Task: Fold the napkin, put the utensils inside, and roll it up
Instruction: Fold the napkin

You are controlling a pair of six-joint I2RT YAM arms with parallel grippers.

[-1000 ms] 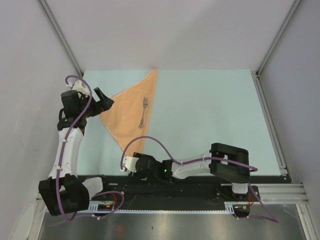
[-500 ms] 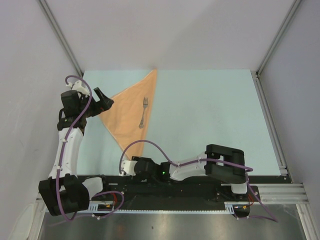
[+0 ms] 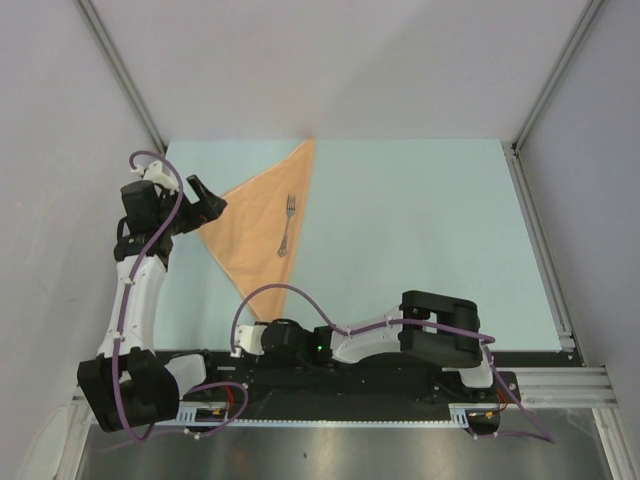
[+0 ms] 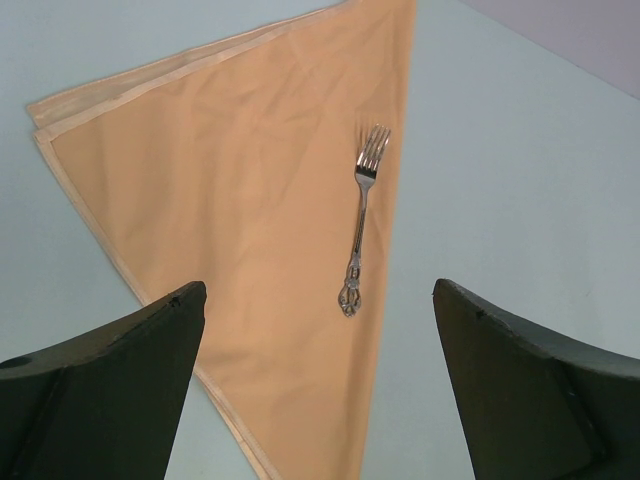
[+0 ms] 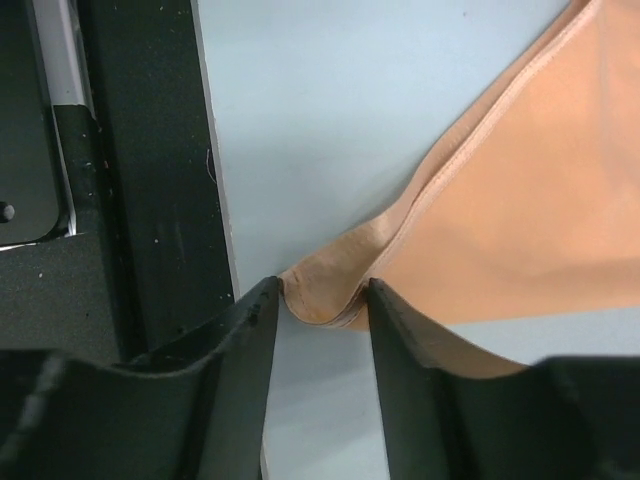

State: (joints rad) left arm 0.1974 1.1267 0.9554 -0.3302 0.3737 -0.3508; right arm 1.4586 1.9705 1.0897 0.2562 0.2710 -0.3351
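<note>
Pinching the near corner of the folded peach-tan cloth napkin [image 5: 520, 220] at the desk's [image 3: 420, 220] near edge, right tool [image 5: 322, 310], small silver metal fork [image 4: 359, 222] lying on the napkin, left tool [image 4: 320, 385] spread wide above it.

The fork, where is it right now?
In the top view the fork lies on the napkin, near its right edge, left of the table's middle, tines pointing away from the arms.

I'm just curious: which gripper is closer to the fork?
The left gripper. It hovers open by the napkin's left corner, the fork just across the cloth. The right gripper pinches the napkin's near corner, farther off.
</note>
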